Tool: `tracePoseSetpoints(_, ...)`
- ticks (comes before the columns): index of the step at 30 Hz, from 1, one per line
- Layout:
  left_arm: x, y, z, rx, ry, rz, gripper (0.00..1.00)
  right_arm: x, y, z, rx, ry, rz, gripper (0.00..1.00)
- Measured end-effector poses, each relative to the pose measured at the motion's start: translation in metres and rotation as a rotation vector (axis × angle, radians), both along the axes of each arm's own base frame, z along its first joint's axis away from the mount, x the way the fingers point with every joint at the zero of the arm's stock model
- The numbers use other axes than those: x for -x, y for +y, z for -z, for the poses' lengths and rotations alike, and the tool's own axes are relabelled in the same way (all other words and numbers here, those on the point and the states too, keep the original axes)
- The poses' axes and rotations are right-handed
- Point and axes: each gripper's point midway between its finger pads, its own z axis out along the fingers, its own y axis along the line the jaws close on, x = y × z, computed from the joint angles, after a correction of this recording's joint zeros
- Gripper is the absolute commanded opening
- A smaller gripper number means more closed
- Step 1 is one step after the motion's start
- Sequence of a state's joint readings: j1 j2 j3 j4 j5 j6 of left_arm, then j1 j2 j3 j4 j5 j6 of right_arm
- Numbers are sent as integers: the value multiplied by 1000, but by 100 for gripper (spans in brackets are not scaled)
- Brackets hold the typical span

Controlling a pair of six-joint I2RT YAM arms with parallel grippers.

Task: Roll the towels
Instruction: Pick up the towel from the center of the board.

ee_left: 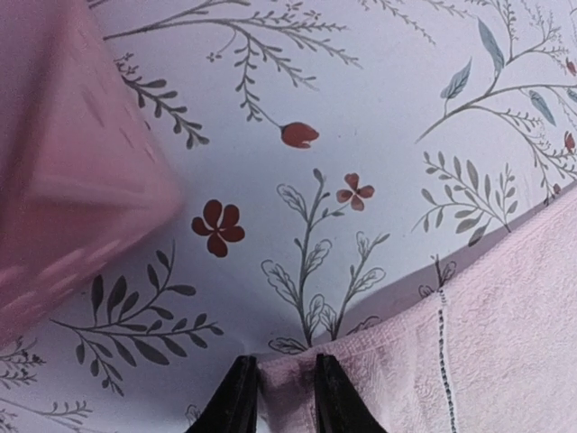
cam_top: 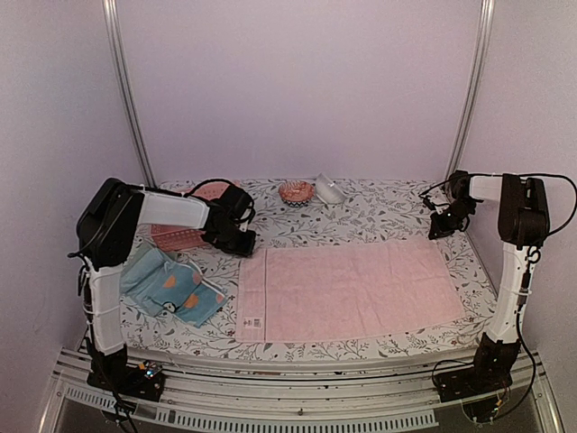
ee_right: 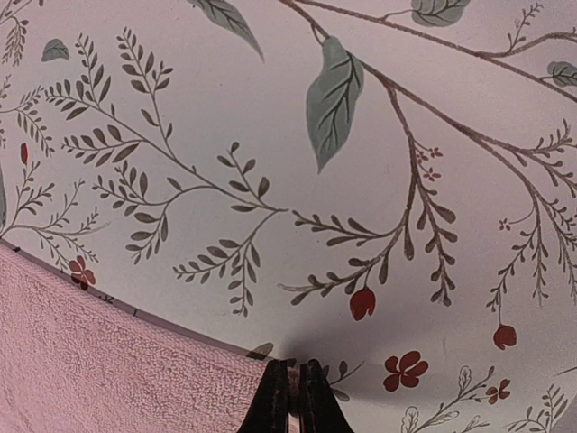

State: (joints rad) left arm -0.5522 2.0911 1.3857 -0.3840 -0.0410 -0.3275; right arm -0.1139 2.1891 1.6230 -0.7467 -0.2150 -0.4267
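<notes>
Desk: covered edge to edge in white cloth printed with grey-green sprigs and small red flowers. Plain pale walls on three sides, with a metal rail running up each back corner.

We find the pink towel spread flat across the middle of the desk, reaching toward the near edge. The left claw is at its far left corner, with bunched pink cloth between the still-open, closing fingers. The right claw is at the far right corner, fingers pressed together. We cannot tell whether any cloth is caught there.

The blue towel, with orange motifs, lies rumpled by the near left corner. A pink basket sits behind it at the left edge. A small patterned bowl and a white object stand at the far edge.
</notes>
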Motion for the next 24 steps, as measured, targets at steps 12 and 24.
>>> tracePoseSetpoints(12,-2,7,-4,-55,-50,-15,0,-2,-1,-4,7,-5,-8,2)
tracePoseSetpoints(24,0,7,-92,76,-270,-26,0,-29,-4,-41,-8,-107,-43,2)
